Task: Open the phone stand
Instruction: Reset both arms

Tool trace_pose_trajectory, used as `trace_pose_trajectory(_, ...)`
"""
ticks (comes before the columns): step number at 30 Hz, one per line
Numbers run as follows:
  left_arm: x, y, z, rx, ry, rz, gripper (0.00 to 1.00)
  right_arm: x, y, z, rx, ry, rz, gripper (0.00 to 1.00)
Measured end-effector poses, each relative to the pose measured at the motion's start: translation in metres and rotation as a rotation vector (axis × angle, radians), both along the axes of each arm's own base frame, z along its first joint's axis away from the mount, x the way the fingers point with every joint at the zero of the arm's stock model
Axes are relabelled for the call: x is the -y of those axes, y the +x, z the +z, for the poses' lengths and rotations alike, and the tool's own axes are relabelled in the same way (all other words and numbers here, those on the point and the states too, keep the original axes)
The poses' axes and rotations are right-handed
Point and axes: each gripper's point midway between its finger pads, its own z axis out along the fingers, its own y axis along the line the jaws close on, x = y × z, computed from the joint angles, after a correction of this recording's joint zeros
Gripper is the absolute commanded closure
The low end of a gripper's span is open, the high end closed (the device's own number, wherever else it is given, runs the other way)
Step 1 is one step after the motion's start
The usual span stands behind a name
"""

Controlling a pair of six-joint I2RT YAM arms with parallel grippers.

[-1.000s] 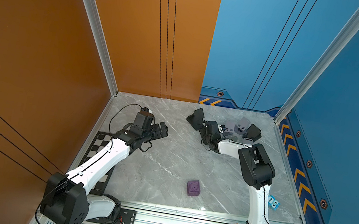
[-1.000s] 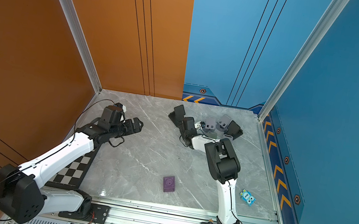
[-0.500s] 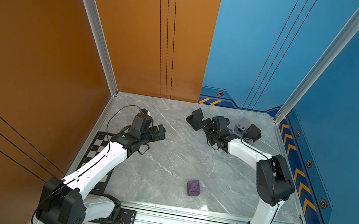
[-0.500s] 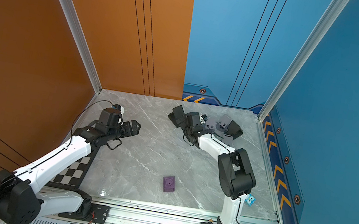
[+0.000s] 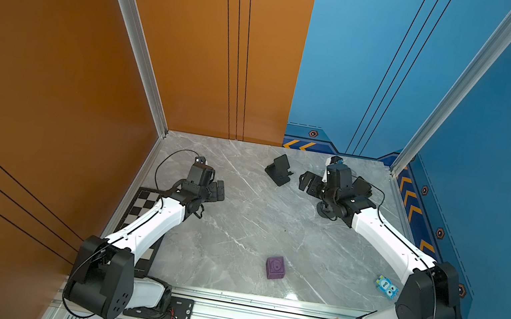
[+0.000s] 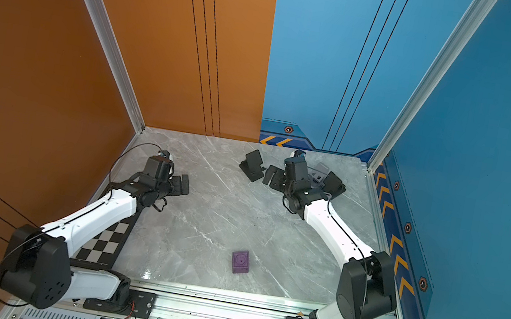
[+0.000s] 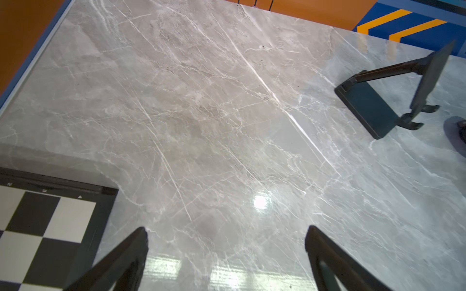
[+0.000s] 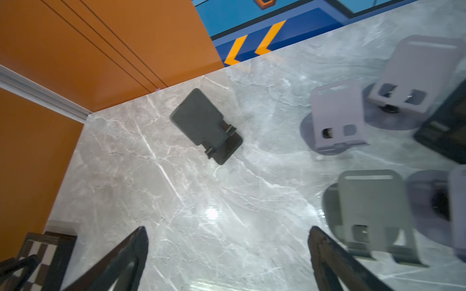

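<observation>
Risk comes mostly from the right gripper (image 5: 311, 183), as we judge it. Its jaws are spread wide with nothing between them, and it hangs near the phone stand (image 5: 278, 169), on the right side of it. The phone stand sits at the far middle of the table (image 5: 237, 220). In the left wrist view we see its base flat on the table, its strut lifted and its plate tilted up, so to us it looks already opened. We think it is light, and the table top is glossy. So a small touch from a finger, if this gripper swings to the left, can push it away, tip it, or fold the plate down flat. Then the work is lost.

On the right of this gripper we see several grey stands (image 8: 338, 116) and a dark object (image 8: 443, 126) close together in the far right corner. A careless swing to that side can sweep them into each other. How close the gripper passes above them we cannot tell.

The left gripper (image 5: 215, 190) is also wide and empty, well apart from the phone stand, near the checkerboard (image 5: 145, 201). We see little danger there, unless it reaches to the far right and both grippers meet over the stand.
</observation>
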Motion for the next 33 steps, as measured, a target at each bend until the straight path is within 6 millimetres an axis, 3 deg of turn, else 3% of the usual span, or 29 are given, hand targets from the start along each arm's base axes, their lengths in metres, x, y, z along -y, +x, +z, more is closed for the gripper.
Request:
trace_pose_trajectory(5, -0.025, 0.003, -0.025, 0.048, 0.030, 0.046, 0.02, 0.114, -0.009, -0.031, -0.045, -0.128, -0.199, 0.00)
trace_pose_trajectory(8, -0.039, 0.008, -0.033, 0.066, 0.043, 0.076, 0.02, 0.165, -0.023, -0.045, -0.073, -0.182, -0.297, 0.00)
trace_pose_trajectory(11, -0.048, 0.017, -0.027, 0.110, 0.062, 0.082, 0.02, 0.197, -0.035, -0.061, -0.106, -0.233, -0.360, 0.00)
trace_pose_trajectory(14, -0.051, 0.022, -0.017, 0.152, 0.090, 0.070, 0.02, 0.209, -0.047, -0.083, -0.138, -0.280, -0.379, 0.00)
trace_pose_trajectory(17, -0.061, 0.010, -0.015, 0.175, 0.124, 0.081, 0.02, 0.210, -0.059, -0.107, -0.160, -0.307, -0.372, 0.00)
trace_pose_trajectory(23, -0.084, -0.013, -0.037, 0.161, 0.173, 0.128, 0.02, 0.212, -0.075, -0.137, -0.121, -0.336, -0.370, 0.00)
trace_pose_trajectory(30, -0.094, 0.001, -0.057, 0.168, 0.203, 0.129, 0.02, 0.205, -0.052, -0.112, 0.037, -0.345, -0.361, 0.00)
trace_pose_trajectory(33, -0.089, 0.008, -0.062, 0.175, 0.212, 0.094, 0.02, 0.202, -0.045, -0.107, 0.079, -0.355, -0.363, 0.00)
